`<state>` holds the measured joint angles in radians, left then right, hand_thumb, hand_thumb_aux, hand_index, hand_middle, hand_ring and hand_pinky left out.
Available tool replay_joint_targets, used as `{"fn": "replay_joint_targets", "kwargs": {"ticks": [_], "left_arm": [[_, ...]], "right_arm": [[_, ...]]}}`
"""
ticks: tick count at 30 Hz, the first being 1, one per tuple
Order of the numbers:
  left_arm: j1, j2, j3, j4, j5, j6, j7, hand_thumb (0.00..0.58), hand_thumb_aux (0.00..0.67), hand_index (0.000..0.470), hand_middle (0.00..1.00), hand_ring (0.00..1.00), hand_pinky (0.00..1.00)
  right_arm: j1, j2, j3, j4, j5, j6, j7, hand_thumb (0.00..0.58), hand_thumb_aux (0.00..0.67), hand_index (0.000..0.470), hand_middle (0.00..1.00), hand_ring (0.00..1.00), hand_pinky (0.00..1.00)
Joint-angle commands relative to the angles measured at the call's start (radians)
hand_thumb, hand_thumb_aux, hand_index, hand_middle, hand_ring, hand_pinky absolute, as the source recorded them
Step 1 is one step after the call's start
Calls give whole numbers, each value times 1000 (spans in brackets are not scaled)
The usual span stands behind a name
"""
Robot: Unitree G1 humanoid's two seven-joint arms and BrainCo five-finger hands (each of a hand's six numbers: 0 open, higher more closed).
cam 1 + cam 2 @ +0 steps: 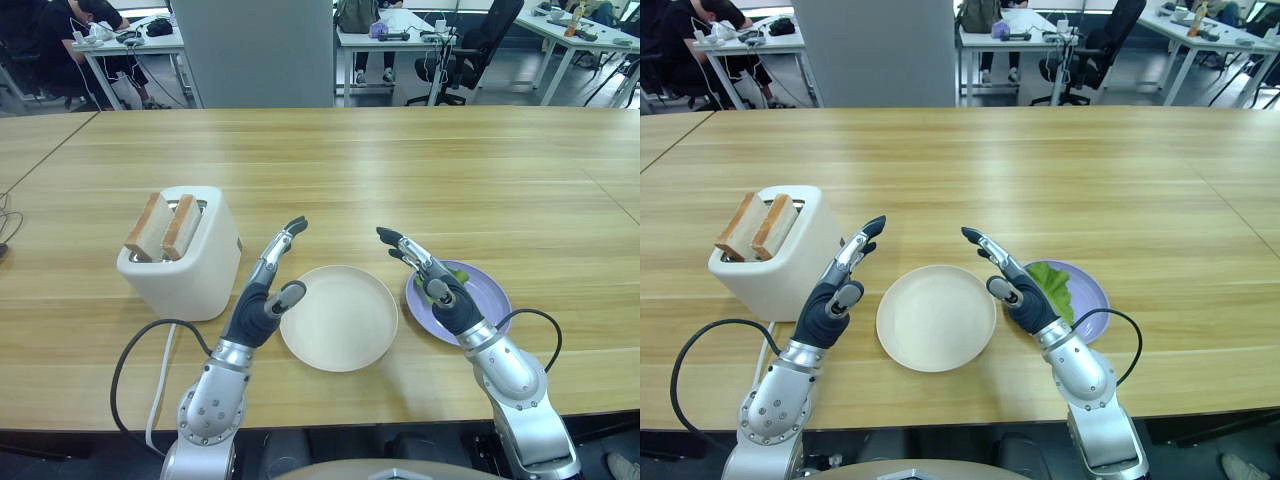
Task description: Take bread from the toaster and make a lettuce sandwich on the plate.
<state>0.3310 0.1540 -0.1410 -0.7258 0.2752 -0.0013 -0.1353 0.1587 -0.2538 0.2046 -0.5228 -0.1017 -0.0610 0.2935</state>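
Observation:
A cream toaster [190,262] stands at the left with two bread slices [165,226] poking out of its slots. A bare cream plate [338,317] lies in front of me at the centre. To its right a purple plate [1090,290] holds a green lettuce leaf [1050,284]. My left hand [265,295] hovers open between the toaster and the cream plate, fingers stretched forward. My right hand [432,280] hovers open over the gap between the two plates, partly hiding the lettuce in the left eye view.
A white power cord [135,355] runs from the toaster toward the table's near edge. The wooden table [400,170] stretches wide behind the plates. Desks and office chairs [470,50] stand in the room beyond.

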Motion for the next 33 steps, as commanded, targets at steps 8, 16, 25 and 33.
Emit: {"fn": "replay_joint_targets", "kwargs": {"ticks": [8,16,25,33], "left_arm": [[-33,14,22,76,-16,9,-3,0,0,0,0,0,0],[-159,104,198,26,79,198,-12,0,0,0,0,0,0],[-346,758,454,384,390,269,-131,0,0,0,0,0,0],[-390,925,302,716,519,221,-128,0,0,0,0,0,0]], "right_arm": [[-24,-8,13,71,-19,-31,5,0,0,0,0,0,0],[-43,-4,18,98,-24,-35,2,0,0,0,0,0,0],[-29,3,30,90,-38,-35,-10,0,0,0,0,0,0],[-30,4,37,93,-45,-37,-6,0,0,0,0,0,0]]}}
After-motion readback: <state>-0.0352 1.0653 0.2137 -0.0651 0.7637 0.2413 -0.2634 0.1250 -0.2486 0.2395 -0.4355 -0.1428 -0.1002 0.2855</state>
